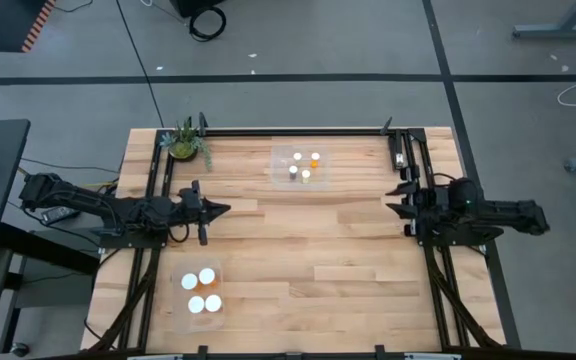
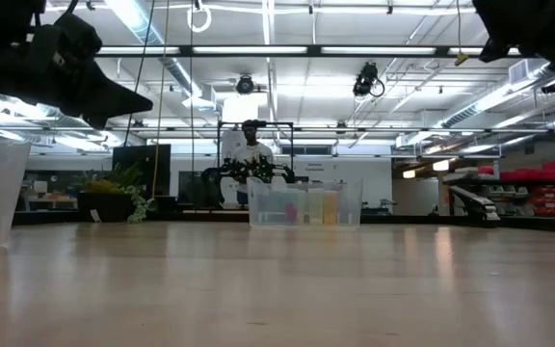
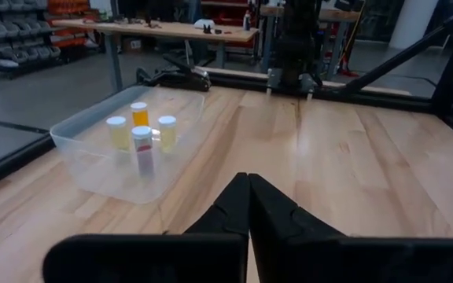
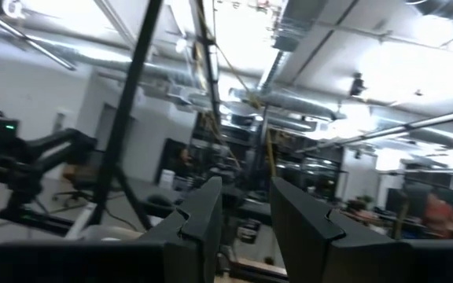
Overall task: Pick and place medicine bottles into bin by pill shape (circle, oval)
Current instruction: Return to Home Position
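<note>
**Table** (image 1: 348, 250): pale wood, framed by dark rails along its left, right and rear edges. The middle and the front right quarter are bare boards.

**Rear bin** (image 1: 280, 155): clear, just inside the table's rear edge, about mid-width. It holds four narrow-capped bottles (image 1: 306, 176), upright and grouped close together.

**Front bin** (image 1: 180, 268): clear, near the table's front left corner. It holds the wide-capped bottles (image 1: 207, 275), upright and tightly clustered.

**Potted plant** (image 1: 186, 143): at the table's rear left corner, against the rail.

**Left gripper** (image 1: 220, 209): above the table's left side, between the two bins and well apart from both. Its fingers are pressed together with nothing between them.

**Right gripper** (image 1: 392, 199): over the table's right side beside the rail. Its fingers are spread with a gap between them, and it carries nothing.
</note>
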Motion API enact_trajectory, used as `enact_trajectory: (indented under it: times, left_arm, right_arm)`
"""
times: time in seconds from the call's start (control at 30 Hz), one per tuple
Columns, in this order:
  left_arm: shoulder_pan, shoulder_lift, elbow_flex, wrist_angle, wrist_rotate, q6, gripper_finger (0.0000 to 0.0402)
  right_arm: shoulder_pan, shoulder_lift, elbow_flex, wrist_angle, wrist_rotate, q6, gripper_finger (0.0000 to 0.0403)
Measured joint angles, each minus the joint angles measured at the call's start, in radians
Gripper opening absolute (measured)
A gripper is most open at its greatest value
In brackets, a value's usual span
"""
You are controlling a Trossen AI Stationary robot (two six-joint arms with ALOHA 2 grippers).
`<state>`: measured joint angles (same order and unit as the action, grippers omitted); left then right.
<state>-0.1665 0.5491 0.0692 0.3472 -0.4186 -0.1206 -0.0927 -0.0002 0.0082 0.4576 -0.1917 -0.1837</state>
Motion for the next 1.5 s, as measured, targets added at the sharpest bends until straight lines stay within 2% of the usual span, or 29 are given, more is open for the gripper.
enact_trajectory:
  times: [0.1,0.23,0.53,0.73,1.03,1.1,1.2,1.27,1.4,1.5]
  left_arm:
    - [0.000,0.000,-0.003,0.031,0.000,0.023,0.0005]
    - [0.000,0.001,-0.061,0.158,-0.002,0.058,0.0009]
    - [0.005,-0.017,-0.061,0.125,-0.003,0.071,0.0009]
    - [0.009,-0.125,-0.061,0.020,-0.004,0.081,0.0005]
    - [0.009,-0.445,-0.061,-0.262,-0.004,0.068,0.0005]
    - [0.010,-0.503,-0.060,-0.277,0.005,0.055,0.0008]
    - [0.003,-0.549,-0.052,-0.296,0.036,0.079,0.0006]
    - [0.001,-0.547,-0.046,-0.308,0.055,0.084,0.0004]
    - [0.001,-0.545,-0.043,-0.336,0.170,0.045,0.0008]
    - [0.001,-0.543,-0.042,-0.350,0.191,0.029,0.0004]
  right_arm:
    - [0.028,0.000,0.000,0.000,0.000,0.000,0.0115]
    - [0.035,0.000,0.000,0.000,0.000,0.000,0.0115]
    - [0.034,0.000,0.000,0.000,0.000,0.000,0.0115]
    - [0.034,0.000,0.000,0.000,0.000,0.000,0.0115]
    - [0.034,0.000,0.000,0.000,0.000,0.000,0.0115]
    - [0.034,0.000,0.000,0.000,0.000,0.000,0.0115]
    - [0.034,0.000,0.000,0.000,0.000,0.000,0.0115]
    - [0.034,0.000,0.000,0.000,0.000,0.000,0.0115]
    - [0.041,0.000,0.000,-0.001,0.000,0.000,0.0115]
    - [0.060,0.000,0.000,-0.010,0.000,0.000,0.0115]
